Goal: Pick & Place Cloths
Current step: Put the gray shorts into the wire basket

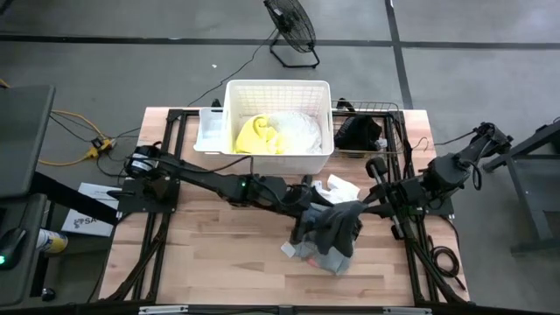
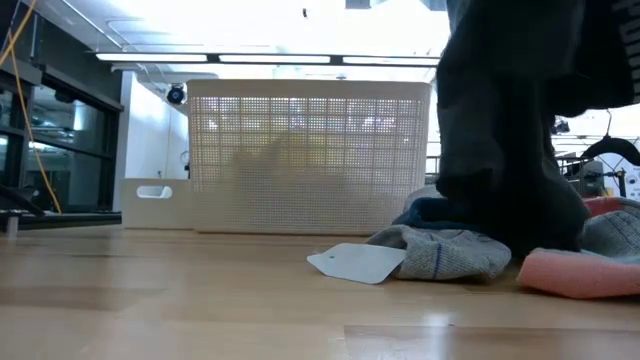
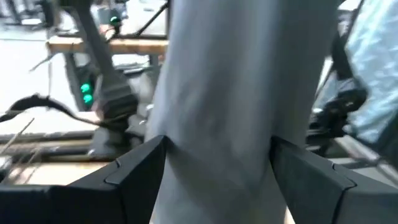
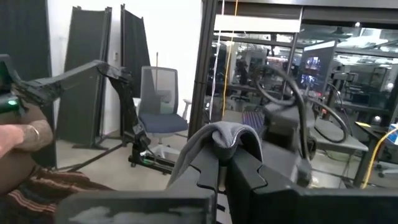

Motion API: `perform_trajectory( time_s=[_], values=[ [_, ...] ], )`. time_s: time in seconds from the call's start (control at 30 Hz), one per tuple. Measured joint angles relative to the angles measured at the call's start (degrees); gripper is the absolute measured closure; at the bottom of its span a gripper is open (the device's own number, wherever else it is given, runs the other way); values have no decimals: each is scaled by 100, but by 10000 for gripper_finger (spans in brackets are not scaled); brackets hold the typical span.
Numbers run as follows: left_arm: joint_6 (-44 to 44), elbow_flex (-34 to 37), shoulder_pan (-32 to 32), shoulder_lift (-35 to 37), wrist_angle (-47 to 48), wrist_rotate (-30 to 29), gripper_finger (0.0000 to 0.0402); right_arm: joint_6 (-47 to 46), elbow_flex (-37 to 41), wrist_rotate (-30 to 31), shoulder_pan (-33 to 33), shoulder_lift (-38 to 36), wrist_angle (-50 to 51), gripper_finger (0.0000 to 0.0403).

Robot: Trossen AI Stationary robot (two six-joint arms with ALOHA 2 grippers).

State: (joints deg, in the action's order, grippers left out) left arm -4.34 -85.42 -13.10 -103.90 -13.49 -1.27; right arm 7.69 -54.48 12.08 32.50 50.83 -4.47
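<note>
A dark grey cloth (image 1: 337, 220) is held up by my right gripper over the table's right half. It hangs as a dark curtain (image 2: 500, 120) down onto a small pile of cloths (image 1: 322, 252). My left gripper (image 1: 308, 203) reaches in from the left and is part open at it. From the right, my right gripper (image 1: 372, 208) is shut on its other end. A white cloth (image 1: 338, 186) lies just beyond them. A yellow cloth (image 1: 255, 136) and a white cloth (image 1: 297, 131) lie in the white basket (image 1: 278, 87). My left gripper has the grey cloth (image 3: 217, 124) hanging loose before its two open fingers (image 3: 140, 171). The fingers come level from the table's left. The cloth runs across them and hangs below. My right gripper pinches a bunched fold of the grey cloth (image 4: 225, 134) at its fingertips (image 4: 249, 158). The fingers point level from the table's right. The fold bulges over the tips and the rest hangs down out of this view.
The pile under the held cloth has a blue-grey cloth (image 2: 440, 250) with a white tag (image 2: 360, 263) and a pink piece (image 2: 580, 272). A wire basket (image 1: 394, 112) with a black cloth (image 1: 357, 131) stands at the far right. Bare wood lies at the near left.
</note>
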Motion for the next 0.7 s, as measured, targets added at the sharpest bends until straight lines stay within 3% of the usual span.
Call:
perform_trajectory(
  time_s=[0.43, 0.57, 0.7],
  values=[
    [-41, -55, -2, -146, 10, 417, 130, 6, 0, 359, -313, 105, -124, 399],
    [-60, -55, -2, -146, 18, 417, 170, 19, 0, 758, -345, 107, -295, 399],
    [-51, -55, 2, -146, -7, 417, 234, 171, 0, 777, -427, 230, -715, 399]
  ],
)
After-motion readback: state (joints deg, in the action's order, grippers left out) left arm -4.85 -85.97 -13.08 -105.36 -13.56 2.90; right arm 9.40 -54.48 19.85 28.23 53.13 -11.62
